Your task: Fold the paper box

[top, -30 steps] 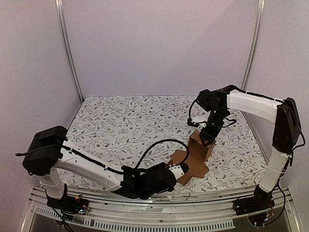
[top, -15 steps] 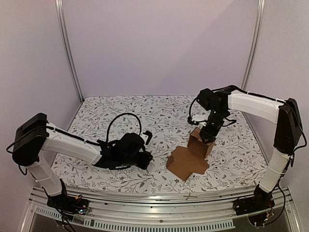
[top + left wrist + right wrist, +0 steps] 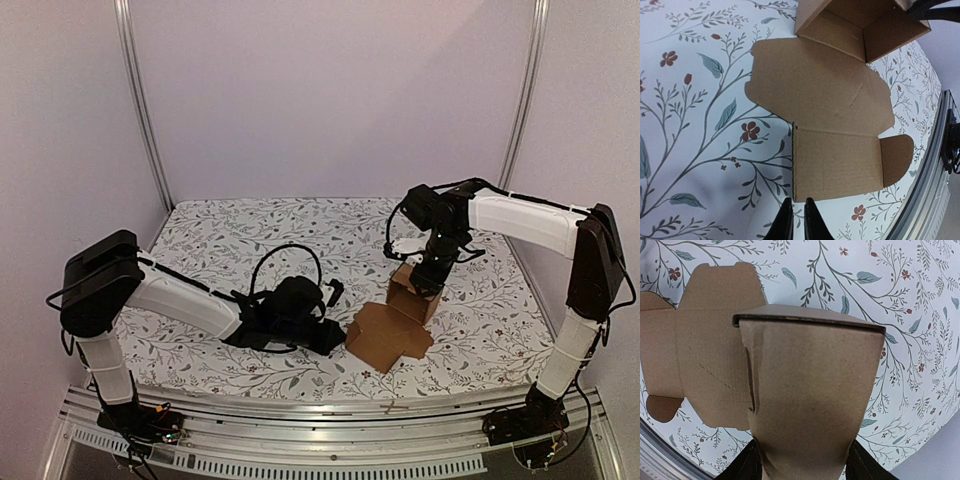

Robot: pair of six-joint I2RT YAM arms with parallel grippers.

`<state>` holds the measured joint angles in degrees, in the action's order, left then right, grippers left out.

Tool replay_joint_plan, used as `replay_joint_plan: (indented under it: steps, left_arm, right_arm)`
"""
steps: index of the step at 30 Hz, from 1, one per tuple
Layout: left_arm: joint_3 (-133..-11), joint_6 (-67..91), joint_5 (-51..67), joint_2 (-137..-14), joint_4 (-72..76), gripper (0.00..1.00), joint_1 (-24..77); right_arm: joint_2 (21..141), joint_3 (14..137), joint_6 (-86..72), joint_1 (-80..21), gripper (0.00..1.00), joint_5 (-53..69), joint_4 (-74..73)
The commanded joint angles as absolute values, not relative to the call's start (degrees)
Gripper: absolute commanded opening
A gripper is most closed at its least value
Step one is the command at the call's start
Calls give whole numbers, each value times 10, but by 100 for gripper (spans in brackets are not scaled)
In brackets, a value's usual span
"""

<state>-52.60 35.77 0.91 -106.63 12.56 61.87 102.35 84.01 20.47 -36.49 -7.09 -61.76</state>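
top: paper box (image 3: 412, 300) half-formed, right of centre on desk (image 3: 240, 245), lid flap (image 3: 385, 340) flat beside left end effector (image 3: 336, 340) | left wrist: fingers together, empty, at flap's edge | right wrist: right end effector (image 3: 802, 462) clamped on upright walls | step: closing lid — next, probably lift flap over

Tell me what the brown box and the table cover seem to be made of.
The paper box: thin brown cardboard, matte; pressed crease lines and a dark cut edge show it. The table cover: white sheet with a printed flower pattern, perhaps cloth or vinyl; the pictures leave that open.
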Motion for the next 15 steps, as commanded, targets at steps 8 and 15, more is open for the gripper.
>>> replay_joint_plan:
  steps: [8, 15]
  left_arm:
    - [-548, 369, -29, -1080, 122, 8, 605]
    - [-580, 361, -5, -1113, 131, 8, 605]
  right_arm:
    - [1013, 837, 208, -372, 54, -85, -608]
    - [1016, 839, 208, -374, 55, -86, -610]
